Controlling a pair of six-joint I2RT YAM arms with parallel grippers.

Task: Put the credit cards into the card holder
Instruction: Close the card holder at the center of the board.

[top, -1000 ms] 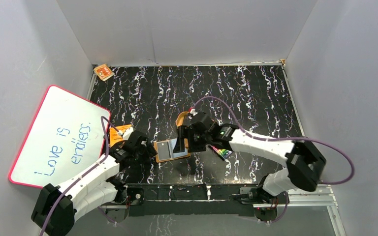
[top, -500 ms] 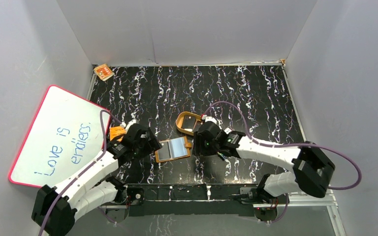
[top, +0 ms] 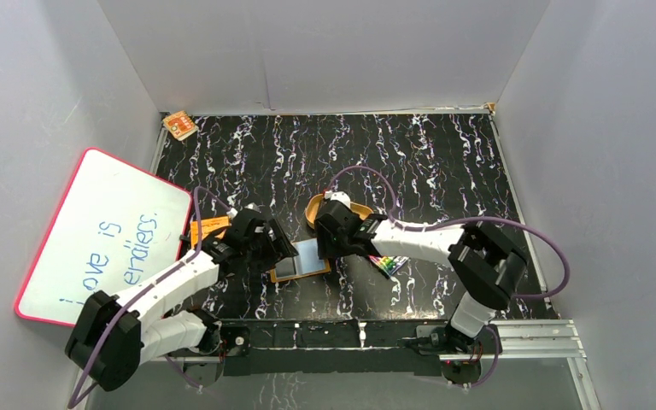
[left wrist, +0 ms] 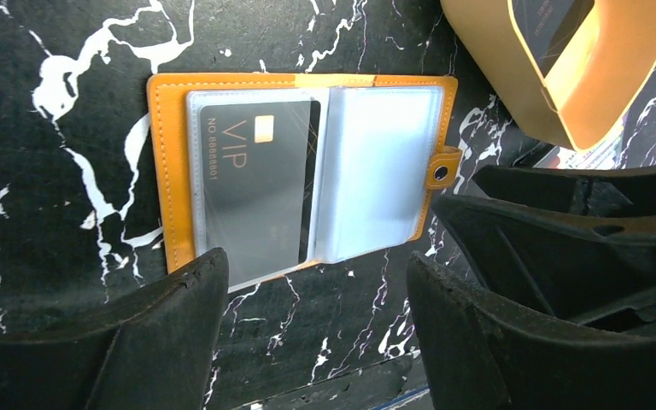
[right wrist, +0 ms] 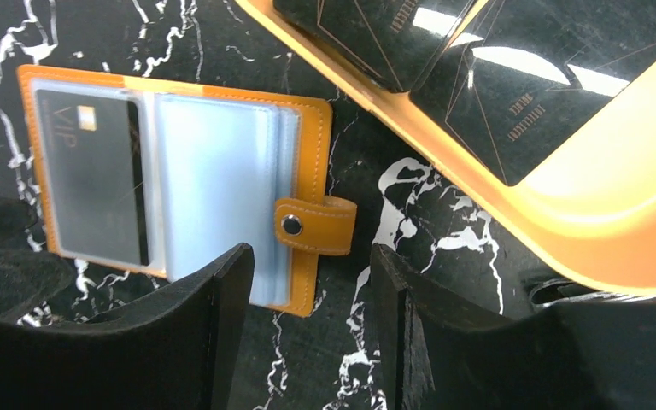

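Left wrist view: the page we lifted now lies flat, one black rectangular card [left wrist: 252, 184] sleeved in the orange leather card holder [left wrist: 376, 162], near-centre on the table [top: 444, 162]. Our left tool [left wrist: 316, 272] and right tool [right wrist: 312, 256] gape empty, and the remaining cards [right wrist: 555, 94] wait in the tan tray [right wrist: 512, 213].

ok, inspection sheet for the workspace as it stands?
Surface: black marbled table, no spills seen.
Job's things: card holder open flat, one VIP card sleeved; two black cards visible in the tan tray.
Clutter: marker pack, orange booklet, small orange item at the back corner.
Grippers: left gripper and right gripper open, empty, close above the holder.
Cables: purple cables looping off both arms, clear of the cards.
Surroundings: grey walls; whiteboard leaning at left.
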